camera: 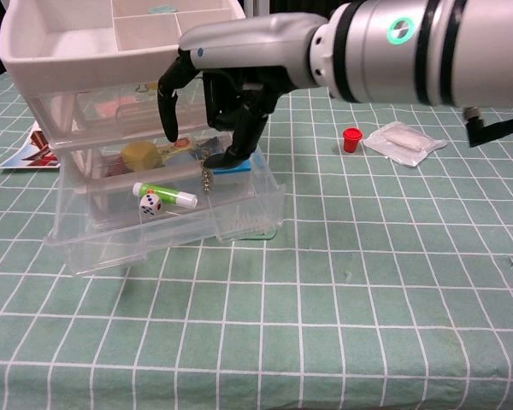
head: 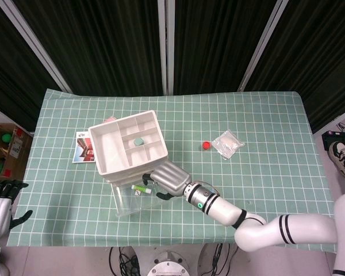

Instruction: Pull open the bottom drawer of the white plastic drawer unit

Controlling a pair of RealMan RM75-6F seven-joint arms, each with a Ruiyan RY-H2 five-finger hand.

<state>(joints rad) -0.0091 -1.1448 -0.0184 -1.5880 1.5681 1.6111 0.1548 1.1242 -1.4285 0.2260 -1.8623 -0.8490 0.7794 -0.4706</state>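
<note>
The white plastic drawer unit (head: 129,141) stands left of the table's middle, with its divided top tray (camera: 120,34) facing up. Its clear bottom drawer (camera: 162,231) is pulled out toward me (head: 137,198). Inside lie a green-and-white tube (camera: 165,191), a die (camera: 150,202), a small chain (camera: 207,171) and a blue block (camera: 232,162). My right hand (camera: 218,94) hangs over the drawer's right part (head: 169,179), fingers apart and pointing down, one fingertip at the blue block. It holds nothing. My left hand (head: 0,198) stays off the table's left edge, empty.
A red cap (camera: 351,139) and a clear plastic packet (camera: 403,140) lie to the right of the unit. A printed card (head: 83,147) lies at the unit's left. A cardboard box (head: 6,146) stands beside the table on the left.
</note>
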